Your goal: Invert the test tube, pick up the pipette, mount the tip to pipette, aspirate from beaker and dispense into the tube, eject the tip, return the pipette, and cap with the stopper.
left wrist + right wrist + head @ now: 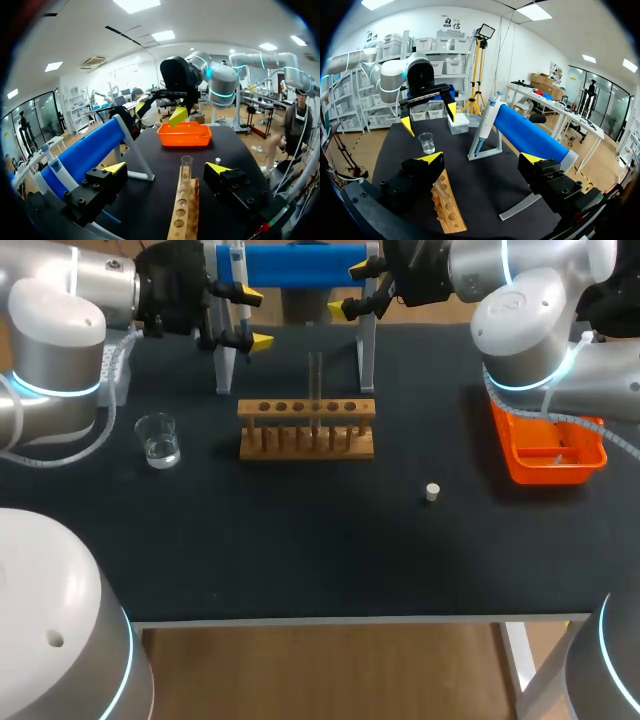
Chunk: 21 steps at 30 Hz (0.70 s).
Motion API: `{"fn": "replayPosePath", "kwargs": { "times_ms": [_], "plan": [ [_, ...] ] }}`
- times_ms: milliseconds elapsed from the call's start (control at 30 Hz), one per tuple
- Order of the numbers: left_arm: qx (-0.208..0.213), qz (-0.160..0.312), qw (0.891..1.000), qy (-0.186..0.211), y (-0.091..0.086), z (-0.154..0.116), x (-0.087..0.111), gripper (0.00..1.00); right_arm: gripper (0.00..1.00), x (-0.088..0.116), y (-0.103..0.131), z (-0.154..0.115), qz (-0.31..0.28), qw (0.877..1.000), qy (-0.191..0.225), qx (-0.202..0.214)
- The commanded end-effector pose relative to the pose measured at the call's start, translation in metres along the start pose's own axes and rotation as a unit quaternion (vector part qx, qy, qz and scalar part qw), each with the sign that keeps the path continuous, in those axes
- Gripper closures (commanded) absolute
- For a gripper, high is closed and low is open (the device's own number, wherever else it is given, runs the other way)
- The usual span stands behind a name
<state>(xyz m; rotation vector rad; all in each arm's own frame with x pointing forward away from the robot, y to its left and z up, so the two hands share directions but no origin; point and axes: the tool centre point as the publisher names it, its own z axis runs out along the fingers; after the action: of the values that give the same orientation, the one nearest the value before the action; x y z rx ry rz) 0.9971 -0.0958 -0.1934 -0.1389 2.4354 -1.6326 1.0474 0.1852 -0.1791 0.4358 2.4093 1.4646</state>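
A clear test tube (315, 380) stands upright in the wooden rack (306, 430) at mid-table; ahead of my left gripper its open rim faces up (186, 165). The white pipette (290, 265) hangs upright at the left end of its stand behind the rack. A glass beaker (158, 440) with some liquid stands left of the rack. The small white stopper (432, 492) lies on the mat to the front right. My left gripper (255, 318) is open behind the rack's left end, beside the pipette (85, 152). My right gripper (355, 290) is open by the stand's right leg, holding nothing.
An orange tray (555, 455) sits at the right edge under my right arm. A pale box (116, 375) stands at the back left, beyond the beaker (426, 143). The black mat (300, 540) runs bare in front of the rack (447, 205).
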Motion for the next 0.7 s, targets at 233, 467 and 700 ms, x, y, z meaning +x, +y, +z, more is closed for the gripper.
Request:
{"fn": "replayPosePath", "kwargs": {
  "times_ms": [233, 467, 700],
  "plan": [
    [-0.007, 0.014, 1.000, -0.002, 0.008, 0.013, 0.014, 0.00, 0.00, 0.000, 0.000, -0.001, 0.000, 1.000, 0.001, 0.001],
    [-0.010, 0.013, 1.000, 0.006, 0.011, 0.029, 0.016, 0.00, 0.00, 0.000, 0.000, -0.001, 0.000, 1.000, 0.001, 0.001],
    [-0.012, 0.010, 1.000, 0.022, 0.015, 0.044, 0.016, 0.00, 0.00, 0.000, 0.000, -0.001, 0.000, 1.000, 0.001, 0.001]
  ]
}}
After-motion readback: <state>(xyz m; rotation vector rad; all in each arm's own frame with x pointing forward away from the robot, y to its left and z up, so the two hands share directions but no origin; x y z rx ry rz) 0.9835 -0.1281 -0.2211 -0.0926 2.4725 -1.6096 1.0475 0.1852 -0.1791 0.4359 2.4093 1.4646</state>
